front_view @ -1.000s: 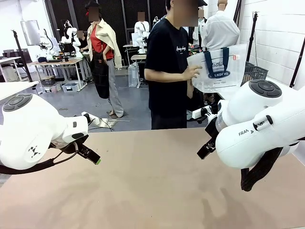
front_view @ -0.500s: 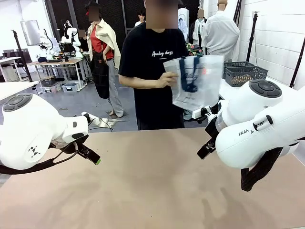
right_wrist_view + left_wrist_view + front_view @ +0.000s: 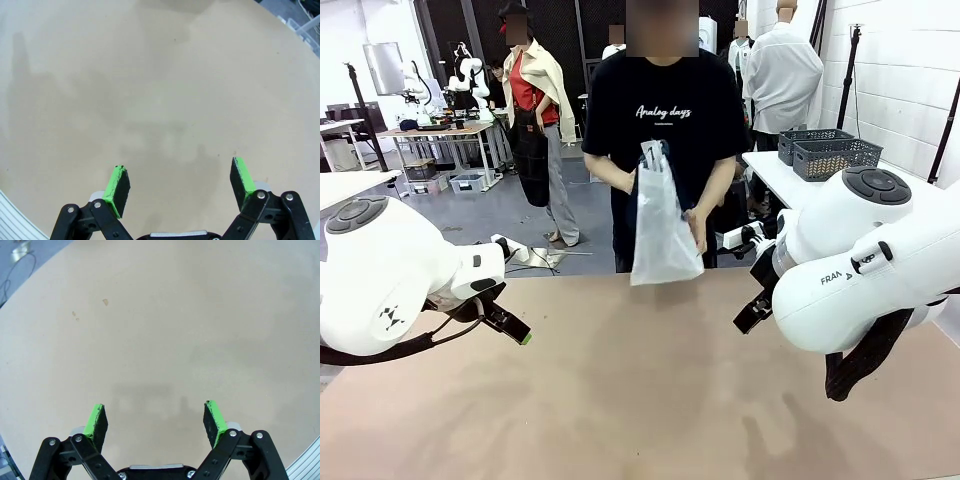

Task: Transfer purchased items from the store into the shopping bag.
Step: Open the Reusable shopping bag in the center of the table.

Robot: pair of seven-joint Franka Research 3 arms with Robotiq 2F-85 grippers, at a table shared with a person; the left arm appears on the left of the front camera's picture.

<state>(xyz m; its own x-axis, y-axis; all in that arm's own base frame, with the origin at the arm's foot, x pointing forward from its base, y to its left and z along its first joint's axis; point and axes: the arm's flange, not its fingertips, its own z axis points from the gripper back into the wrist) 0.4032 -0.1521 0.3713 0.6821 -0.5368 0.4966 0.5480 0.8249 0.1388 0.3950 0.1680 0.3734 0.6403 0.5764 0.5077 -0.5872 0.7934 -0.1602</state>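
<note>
Shopping bag (image 3: 663, 230) moved to person's (image 3: 620, 115) front, print unreadable; shirt (image 3: 705, 125) seemingly "Analog days"; left fingers (image 3: 95, 421), right fingers (image 3: 119, 189) spread, empty.

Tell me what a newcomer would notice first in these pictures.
A person in a black T-shirt, at the far side of the beige table, holds up a translucent whitish plastic shopping bag. Nearer, two bulky white arms flank the table, the left gripper and the right gripper open above it.

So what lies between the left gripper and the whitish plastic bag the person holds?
Bare tan tabletop, seen in the front view, from left gripper to translucent whitish plastic shopping bag.
</note>
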